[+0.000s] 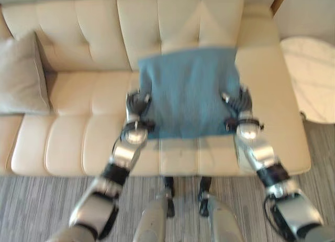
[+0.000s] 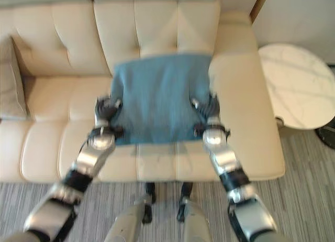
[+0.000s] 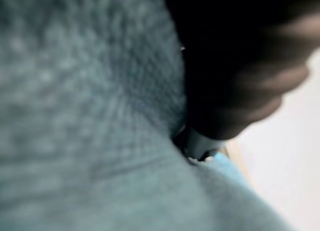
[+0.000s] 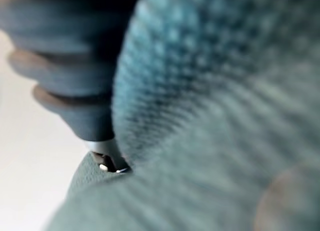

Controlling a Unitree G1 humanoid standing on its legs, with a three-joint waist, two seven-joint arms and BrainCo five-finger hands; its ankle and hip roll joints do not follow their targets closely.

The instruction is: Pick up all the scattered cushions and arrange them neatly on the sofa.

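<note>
The blue cushion [image 1: 186, 92] hangs between the two hands, over the sofa's [image 1: 78, 142] seat and in front of its backrest. The left hand [image 1: 137, 105] is pressed to the cushion's left edge near the lower corner, and the right hand [image 1: 238, 103] to its right edge at about the same height, so the cushion's width spans the gap from one palm to the other. In both wrist views the fabric crowds right against the hand and bulges around a finger, which reads as each hand clamped into the cloth (though how far the fingers curl round it is hard to make out). The cushion faces the robot roughly square, its top edge beyond the hands toward the backrest and its bottom edge level with the wrists. Neither arm is nearer; both carry it equally. To lean it upright, it likely needs to travel forward from the hands. A grey cushion [image 1: 21, 74] already rests well off to the left hand's outer side, against the sofa's far end.
</note>
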